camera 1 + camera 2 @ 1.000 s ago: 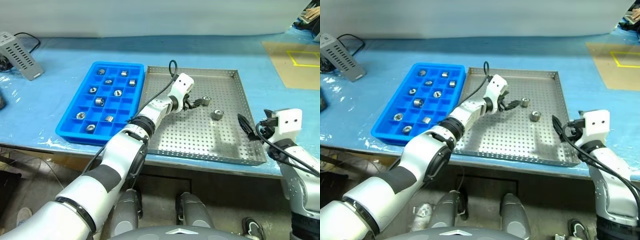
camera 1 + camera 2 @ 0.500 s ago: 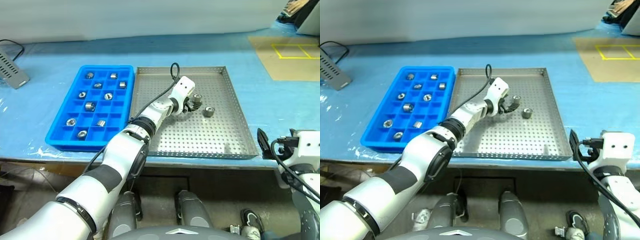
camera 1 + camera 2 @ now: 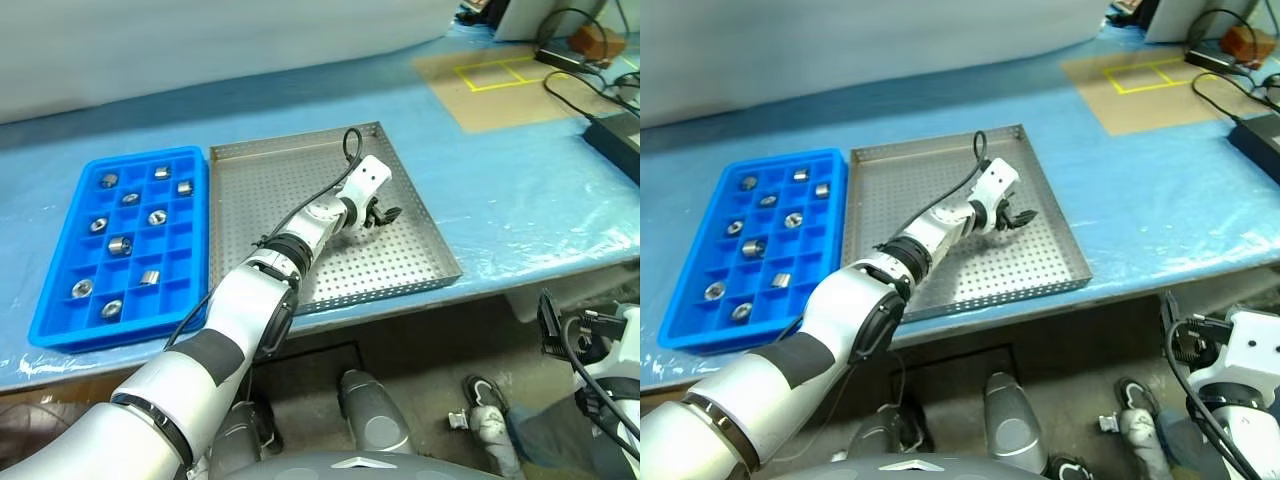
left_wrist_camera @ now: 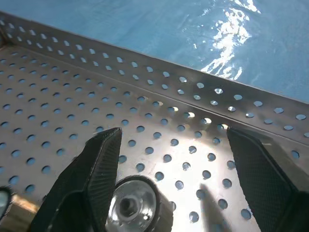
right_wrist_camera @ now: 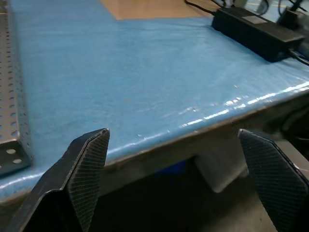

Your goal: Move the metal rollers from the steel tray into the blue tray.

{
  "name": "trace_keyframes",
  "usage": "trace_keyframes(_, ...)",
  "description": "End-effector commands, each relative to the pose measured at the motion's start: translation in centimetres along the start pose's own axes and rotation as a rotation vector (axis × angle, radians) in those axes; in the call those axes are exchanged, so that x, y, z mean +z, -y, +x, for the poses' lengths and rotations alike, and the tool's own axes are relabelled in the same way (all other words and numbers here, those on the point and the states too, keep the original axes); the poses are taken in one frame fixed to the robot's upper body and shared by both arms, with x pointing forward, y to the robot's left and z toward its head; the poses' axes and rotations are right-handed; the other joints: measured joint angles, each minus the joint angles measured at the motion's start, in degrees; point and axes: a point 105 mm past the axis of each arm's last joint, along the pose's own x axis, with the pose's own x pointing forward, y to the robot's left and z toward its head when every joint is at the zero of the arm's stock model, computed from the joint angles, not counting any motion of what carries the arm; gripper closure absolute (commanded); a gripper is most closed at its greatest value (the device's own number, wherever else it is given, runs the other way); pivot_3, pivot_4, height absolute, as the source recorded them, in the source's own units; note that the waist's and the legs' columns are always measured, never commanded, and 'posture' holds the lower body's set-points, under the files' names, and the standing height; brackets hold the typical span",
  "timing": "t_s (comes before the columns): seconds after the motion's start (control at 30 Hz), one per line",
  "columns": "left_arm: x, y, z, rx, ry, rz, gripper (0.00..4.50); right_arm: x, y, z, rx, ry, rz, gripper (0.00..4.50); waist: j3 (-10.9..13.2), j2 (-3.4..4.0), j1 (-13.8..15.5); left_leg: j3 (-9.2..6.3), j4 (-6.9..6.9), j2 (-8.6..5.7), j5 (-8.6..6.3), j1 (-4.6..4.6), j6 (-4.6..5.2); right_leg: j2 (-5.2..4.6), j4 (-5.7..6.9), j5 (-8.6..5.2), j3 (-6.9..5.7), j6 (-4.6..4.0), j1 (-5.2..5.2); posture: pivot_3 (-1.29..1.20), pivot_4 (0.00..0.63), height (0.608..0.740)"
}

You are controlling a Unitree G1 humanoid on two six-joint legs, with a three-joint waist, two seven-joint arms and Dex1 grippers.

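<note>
Ten metal rollers (image 3: 118, 244) sit in separate compartments of the blue tray (image 3: 55, 326), which lies just beside the steel tray (image 3: 420, 278) on the blue-covered table (image 3: 520, 190). Left gripper (image 3: 380, 213) reaches low over the steel tray's perforated floor, near the rim far from the blue tray, fingers spread apart and holding nothing. One roller (image 4: 133, 207) stands upright on the holes right beside one left finger (image 4: 99, 164), in the gap between the fingers; can't tell if it touches. Edge of a second roller (image 4: 4, 198) shows nearby. Right gripper (image 5: 174, 188) hangs off the table's front edge, well apart from the steel tray, fingers wide, empty. Black power brick (image 5: 256, 33) with cables lies on the table.
</note>
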Motion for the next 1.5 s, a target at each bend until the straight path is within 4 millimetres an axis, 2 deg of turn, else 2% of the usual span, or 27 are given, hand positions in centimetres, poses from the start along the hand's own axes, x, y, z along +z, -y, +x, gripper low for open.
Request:
trace_keyframes(0.03, 0.3, 5.2, 2.1, -0.051, -0.017, 0.005, 0.82, 1.3, 0.3, -1.1, -0.04, 0.059, -0.024, 0.0, 0.01, -0.02, -1.78, -0.01, 0.0, -0.06, -0.01, -0.01, -0.01, -0.06, -0.01, -0.02, -0.03, 0.17, 0.02, -0.93, 0.15, 0.74)
trace_keyframes(0.23, -0.9, 3.8, 1.9, 0.052, -0.049, -0.007, 0.82, 1.2, 0.5, -1.0, -0.042, 0.056, -0.033, 0.0, 0.04, -0.06, -6.75, -0.08, 0.14, -0.64, -0.34, -0.05, 0.24, -0.64, -0.1, -0.28, -0.06, 1.05, 0.19, -0.9, 0.15, 0.74)
trace_keyframes(0.37, -0.9, 3.2, 1.7, 0.101, -0.025, -0.053, 0.82, 1.3, 0.6, -0.3, -0.027, 0.062, -0.047, 0.0, 0.03, -0.05, -9.05, -0.09, 0.23, -0.89, -0.54, -0.07, 0.55, -0.85, -0.48, -0.17, -0.06, 1.25, 0.44, -0.88, 0.15, 0.74)
trace_keyframes(0.47, -0.1, 3.1, 1.8, 0.105, 0.025, -0.086, 0.82, 1.3, 0.4, 0.2, -0.009, 0.063, -0.05, 0.0, 0.04, -0.06, -9.96, -0.12, 0.22, -0.97, -0.64, -0.07, 0.73, -0.97, -1.02, 0.12, -0.21, 1.35, 0.74, -0.85, 0.15, 0.74)
trace_keyframes(0.57, 1.3, 2.3, 1.6, 0.145, 0.08, -0.104, 0.82, 1.2, 0.2, 0.9, 0.017, 0.06, -0.058, 0.0, 0.03, -0.06, -10.37, -0.12, 0.22, -1.38, -0.74, -0.09, 1.06, -1.41, -1.11, 0.21, -0.26, 1.39, 0.81, -0.84, 0.15, 0.74)
trace_keyframes(0.77, 2.3, 0.1, 1.1, 0.251, 0.101, -0.11, 0.82, 1.1, -0.2, 1.8, 0.043, 0.061, -0.061, 0.0, 0.03, -0.05, -10.43, -0.13, 0.39, -1.68, -0.93, -0.29, 1.53, -1.75, -1.35, 0.22, -0.4, 1.48, 0.93, -0.8, 0.15, 0.74)
trace_keyframes(0.93, 2.7, 0.0, 1.0, 0.249, 0.113, -0.114, 0.82, 0.9, -0.5, 2.4, 0.057, 0.059, -0.058, 0.0, 0.04, -0.06, -10.43, -0.17, 0.6, -1.69, -1.0, -0.41, 1.67, -1.8, -1.36, 0.27, -0.49, 1.59, 0.96, -0.79, 0.15, 0.74)
trace_keyframes(1.07, 2.3, -0.4, 0.8, 0.265, 0.104, -0.109, 0.82, 0.4, -0.6, 2.7, 0.064, 0.051, -0.057, 0.0, 0.03, -0.06, -10.42, -0.17, 0.7, -1.69, -1.02, -0.44, 1.7, -1.82, -1.35, 0.29, -0.52, 1.62, 1.0, -0.78, 0.15, 0.74)
trace_keyframes(1.2, 1.6, -2.0, 0.2, 0.345, 0.105, -0.148, 0.82, -0.1, -0.8, 2.7, 0.072, 0.041, -0.052, 0.0, 0.03, -0.06, -10.45, -0.17, 0.74, -1.69, -1.03, -0.46, 1.71, -1.83, -1.35, 0.29, -0.52, 1.63, 1.0, -0.77, 0.15, 0.74)
trace_keyframes(1.5, 0.5, -2.5, -0.3, 0.351, 0.109, -0.167, 0.82, -0.2, -1.1, 3.4, 0.094, 0.046, -0.052, 0.0, 0.03, -0.06, -10.4, -0.19, 0.84, -1.69, -1.07, -0.53, 1.78, -1.85, -1.34, 0.31, -0.56, 1.65, 1.0, -0.74, 0.15, 0.74)
